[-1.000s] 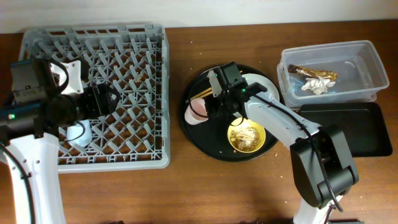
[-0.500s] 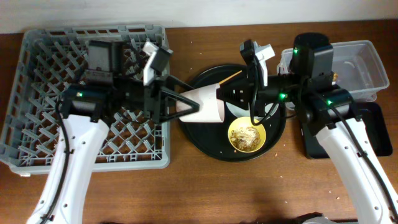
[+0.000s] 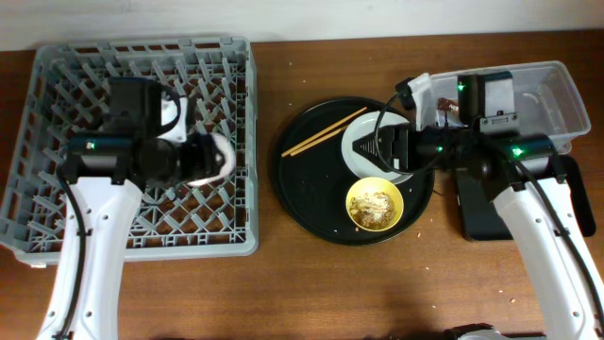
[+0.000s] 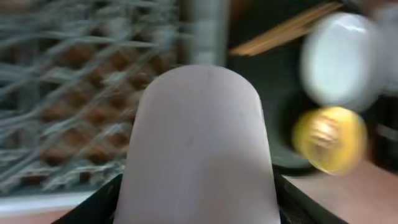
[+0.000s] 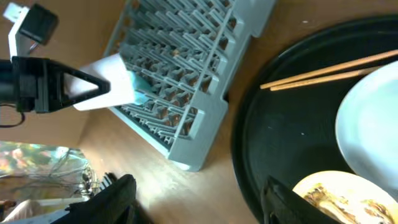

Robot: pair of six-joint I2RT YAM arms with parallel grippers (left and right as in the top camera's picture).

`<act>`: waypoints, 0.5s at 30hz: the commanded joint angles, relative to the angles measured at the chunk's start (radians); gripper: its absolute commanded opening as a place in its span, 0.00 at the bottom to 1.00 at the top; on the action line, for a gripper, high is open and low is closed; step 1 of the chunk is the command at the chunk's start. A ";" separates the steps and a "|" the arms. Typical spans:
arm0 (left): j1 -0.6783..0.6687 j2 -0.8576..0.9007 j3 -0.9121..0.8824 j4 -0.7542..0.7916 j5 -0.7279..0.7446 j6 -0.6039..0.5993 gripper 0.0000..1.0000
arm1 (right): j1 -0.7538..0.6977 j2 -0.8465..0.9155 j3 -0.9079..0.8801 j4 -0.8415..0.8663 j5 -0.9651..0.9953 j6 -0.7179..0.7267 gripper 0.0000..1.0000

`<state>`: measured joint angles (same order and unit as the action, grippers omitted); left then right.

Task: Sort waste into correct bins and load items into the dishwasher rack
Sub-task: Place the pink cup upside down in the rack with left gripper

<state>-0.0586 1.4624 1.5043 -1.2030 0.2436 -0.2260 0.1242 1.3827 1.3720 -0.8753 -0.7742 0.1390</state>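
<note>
My left gripper (image 3: 200,161) is shut on the small pink cup (image 3: 215,151), holding it on its side over the right part of the grey dishwasher rack (image 3: 75,66). In the left wrist view the cup (image 4: 199,143) fills the space between the jaws. My right gripper (image 3: 373,148) hangs open and empty over the pale plate (image 3: 363,142). Its fingers (image 5: 118,199) stand wide apart. The yellow bowl (image 3: 375,206) holds brownish scraps. The wooden chopsticks (image 3: 326,130) lie on the round tray. My right arm covers the waste in the clear tub (image 3: 547,94).
The plate, bowl and chopsticks sit on a large round black tray (image 3: 302,203). The flat black tray (image 3: 472,203) lies under my right arm, below the tub. Small crumbs dot the brown table (image 3: 283,293).
The right gripper has opened, let go of the pink cup and pulled back to the right. The left gripper has carried the cup left, from the tray's edge to over the rack.
</note>
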 commanded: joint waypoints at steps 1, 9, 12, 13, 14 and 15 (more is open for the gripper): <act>0.003 -0.014 -0.022 -0.045 -0.376 -0.133 0.54 | 0.001 -0.018 0.005 -0.021 0.058 -0.003 0.66; 0.107 0.110 -0.212 0.066 -0.351 -0.147 0.64 | 0.001 -0.017 0.003 -0.116 0.138 -0.003 0.66; 0.108 0.201 -0.211 0.077 -0.269 -0.147 0.74 | 0.001 -0.017 0.003 -0.116 0.140 -0.003 0.66; 0.111 0.198 -0.207 0.075 -0.256 -0.147 0.85 | 0.001 -0.017 0.003 -0.117 0.140 -0.003 0.67; 0.131 0.193 -0.172 0.047 -0.232 -0.147 0.93 | 0.001 -0.017 0.003 -0.124 0.154 -0.003 0.70; 0.162 0.178 -0.100 0.000 -0.180 -0.134 0.96 | 0.001 -0.017 0.003 -0.143 0.212 -0.003 0.70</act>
<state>0.0574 1.6634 1.3064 -1.1526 -0.0208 -0.3679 0.1242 1.3823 1.3724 -0.9970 -0.6388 0.1375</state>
